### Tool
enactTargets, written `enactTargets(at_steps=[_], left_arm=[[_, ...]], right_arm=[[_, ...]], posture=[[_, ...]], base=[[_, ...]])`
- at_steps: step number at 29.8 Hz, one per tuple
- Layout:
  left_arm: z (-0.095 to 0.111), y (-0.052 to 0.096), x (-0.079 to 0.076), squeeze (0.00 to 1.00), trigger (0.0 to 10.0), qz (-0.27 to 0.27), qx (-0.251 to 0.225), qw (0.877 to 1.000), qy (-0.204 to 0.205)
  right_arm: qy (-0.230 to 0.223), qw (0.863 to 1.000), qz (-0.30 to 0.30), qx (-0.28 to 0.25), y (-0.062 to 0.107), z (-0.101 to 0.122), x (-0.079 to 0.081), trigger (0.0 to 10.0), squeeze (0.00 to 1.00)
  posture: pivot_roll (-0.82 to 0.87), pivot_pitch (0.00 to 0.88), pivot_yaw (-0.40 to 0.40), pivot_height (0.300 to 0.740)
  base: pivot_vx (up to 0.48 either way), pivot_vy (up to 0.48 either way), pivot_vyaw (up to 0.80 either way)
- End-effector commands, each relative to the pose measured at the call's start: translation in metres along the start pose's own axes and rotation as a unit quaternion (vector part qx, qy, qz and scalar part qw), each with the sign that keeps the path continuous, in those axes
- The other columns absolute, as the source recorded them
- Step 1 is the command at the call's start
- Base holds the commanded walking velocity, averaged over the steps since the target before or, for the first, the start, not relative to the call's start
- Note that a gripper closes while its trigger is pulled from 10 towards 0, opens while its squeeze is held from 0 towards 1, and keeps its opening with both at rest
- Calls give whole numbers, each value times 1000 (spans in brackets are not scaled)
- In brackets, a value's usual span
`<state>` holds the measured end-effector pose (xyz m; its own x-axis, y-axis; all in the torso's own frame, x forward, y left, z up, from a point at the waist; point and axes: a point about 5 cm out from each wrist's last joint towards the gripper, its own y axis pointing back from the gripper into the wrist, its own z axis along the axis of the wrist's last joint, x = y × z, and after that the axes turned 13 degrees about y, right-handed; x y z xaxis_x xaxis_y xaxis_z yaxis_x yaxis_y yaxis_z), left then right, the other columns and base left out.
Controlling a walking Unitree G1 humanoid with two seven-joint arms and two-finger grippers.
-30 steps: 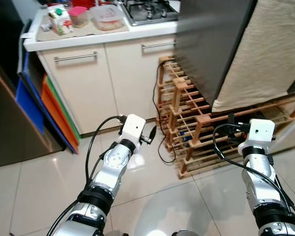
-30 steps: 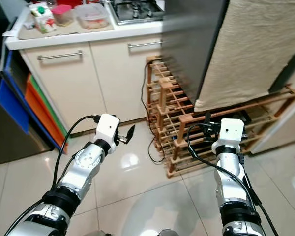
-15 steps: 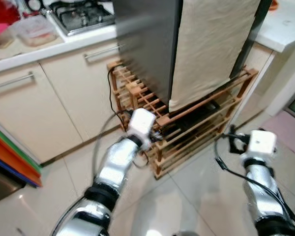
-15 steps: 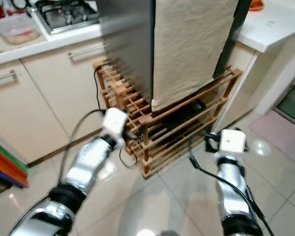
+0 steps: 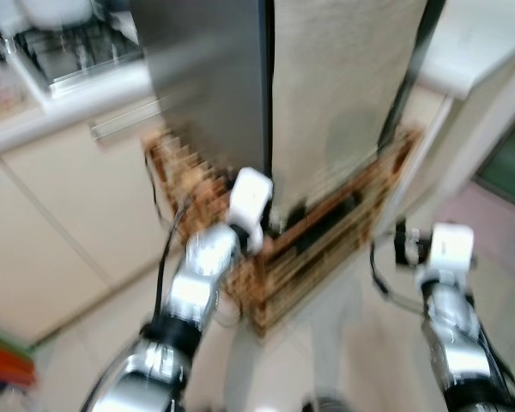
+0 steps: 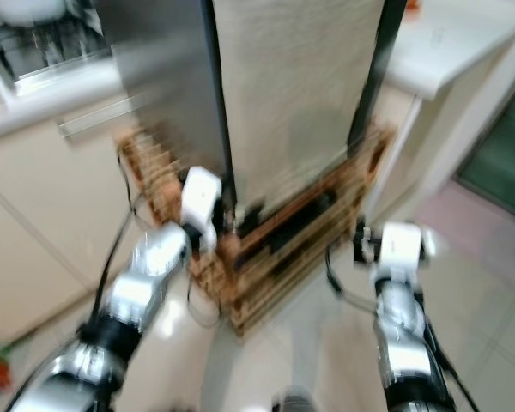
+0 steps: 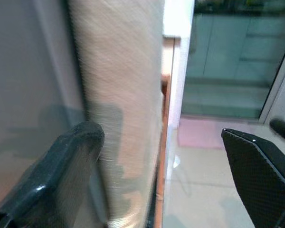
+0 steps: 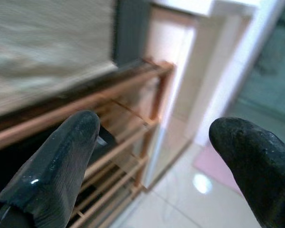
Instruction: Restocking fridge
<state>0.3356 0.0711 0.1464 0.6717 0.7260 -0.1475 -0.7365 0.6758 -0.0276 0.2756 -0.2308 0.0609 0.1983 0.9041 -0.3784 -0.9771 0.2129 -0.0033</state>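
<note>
One fridge (image 5: 206, 94), one beige cloth (image 5: 343, 103) hung down its front, one wooden rack (image 5: 326, 240) under it, two arms, two grippers, all of it smeared by camera motion. The fridge stands upright, its long axis vertical, dark side panel toward the cabinets (image 5: 60, 206) on the robot's left and its cloth-covered front facing the robot; a white counter (image 6: 451, 43) sits to its right. The left gripper (image 7: 166, 166) is raised close to the fridge's lower corner, just above the rack, its two fingers (image 7: 61, 166) spread wide with nothing between them; past them the wrist view looks along the cloth edge toward pink floor and glass doors. The right gripper (image 8: 152, 156) is held low in front of the rack's right end, its fingers (image 8: 57, 161) likewise apart and empty. Compared with half a second ago, the view has swung further right and grown blurrier: the hob (image 5: 77, 56) has slid to the top left corner, the fridge now fills the middle, and both arms keep much the same raised pose.
</note>
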Motion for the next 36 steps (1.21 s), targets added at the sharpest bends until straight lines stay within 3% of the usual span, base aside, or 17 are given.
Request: enactTargets(at_steps=[1, 2, 5, 12, 14, 17, 20, 28, 36], left_arm=[[12, 6, 11, 0, 10000, 3, -5, 1000, 18], [26, 6, 17, 0, 10000, 6, -14, 1000, 23], [41, 1, 18, 0, 10000, 2, -24, 1000, 20], [48, -14, 7, 0, 10000, -22, -9, 999, 37], [50, -30, -3, 0, 10000, -41, -2, 998, 45], [53, -40, -9, 0, 10000, -52, -1, 998, 43], [59, -56, -12, 0, 10000, -41, -2, 999, 25], [74, -62, -4, 0, 10000, 3, -22, 1000, -11], [88, -58, -2, 0, 10000, -12, -40, 999, 19]], right_arm=[[1, 1000, 16, -4, 6, 1, 10, 10000, 0], [2, 1000, 22, -3, 10, -1, 13, 10000, 0], [-1, 1000, 24, 8, 13, -6, 15, 10000, 0], [-4, 1000, 27, 11, 14, -4, 20, 10000, 0], [-3, 1000, 27, 9, 14, -3, 17, 10000, 0], [2, 1000, 24, 12, 17, -5, 14, 10000, 0], [11, 999, 44, 25, 31, -13, 13, 10000, 0], [23, 998, 45, 44, 44, -23, 6, 10000, 0], [25, 996, 57, 59, 47, -31, 7, 10000, 0]], posture=[[-102, 19, 40, 740], [-104, 18, 39, 740], [-103, 18, 40, 740], [-105, 22, 37, 740], [-105, 23, 33, 740], [-109, 24, 31, 740], [-116, 29, 27, 740], [-141, 39, 33, 740], [-133, 44, 41, 740]], base=[[0, 0, 0], [0, 0, 0], [0, 0, 0], [0, 0, 0], [0, 0, 0], [0, 0, 0], [0, 0, 0], [0, 0, 0], [0, 0, 0]])
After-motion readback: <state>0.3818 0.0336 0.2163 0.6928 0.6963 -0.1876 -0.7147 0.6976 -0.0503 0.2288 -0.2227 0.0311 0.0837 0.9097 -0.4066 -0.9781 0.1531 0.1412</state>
